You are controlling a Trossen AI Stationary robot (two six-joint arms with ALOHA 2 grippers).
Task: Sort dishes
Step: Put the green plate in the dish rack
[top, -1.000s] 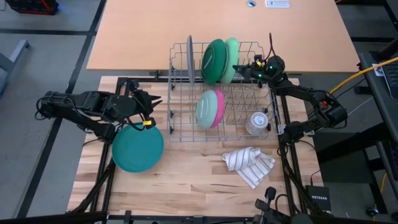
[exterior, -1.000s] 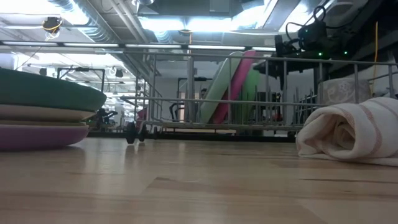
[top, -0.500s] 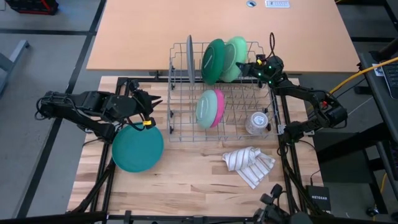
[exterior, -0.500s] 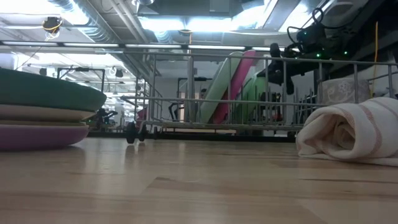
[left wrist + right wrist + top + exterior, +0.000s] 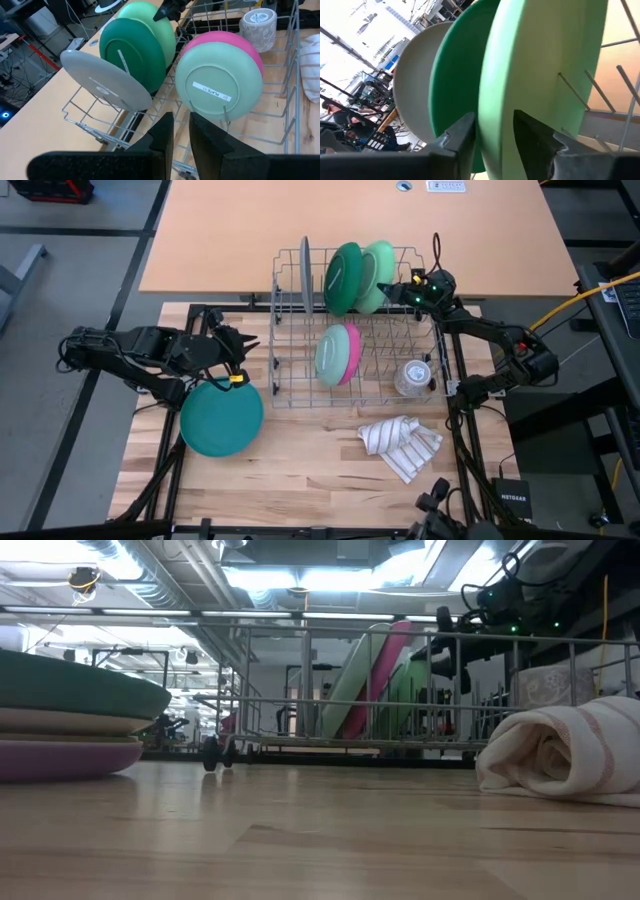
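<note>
A wire rack (image 5: 290, 395) holds the dishes on edge. Its far row has a grey plate (image 5: 305, 275), a dark green plate (image 5: 343, 278) and a light green plate (image 5: 378, 265). A pale green bowl (image 5: 328, 355) and a pink one (image 5: 352, 350) stand in the near row. My right gripper (image 5: 388, 285) is open at the rack's far right, its fingers astride the light green plate's rim (image 5: 495, 100). My left gripper (image 5: 255, 345) waits left of the rack, above a teal-topped stack (image 5: 222, 418), open by a narrow gap (image 5: 181, 125) with nothing in it. My right gripper comes level from the table's right side, one finger (image 5: 465, 137) on each face of the light green plate's rim (image 5: 497, 115). I cannot tell whether either finger touches it. The plate stands on edge in the rack's wires, leaning by the dark green plate.
A patterned grey-white cup (image 5: 413, 377) stands in the rack's near right corner. A striped white cloth (image 5: 400, 442) lies crumpled on the table in front of the rack. Under the teal plate (image 5: 70, 690) lie a cream and a purple one. Bare wood stretches along the near edge.
My right gripper has opened and let go of the light green plate. The plate stays in the rack's far row and now shows more of its face from above, leaning more than before.
</note>
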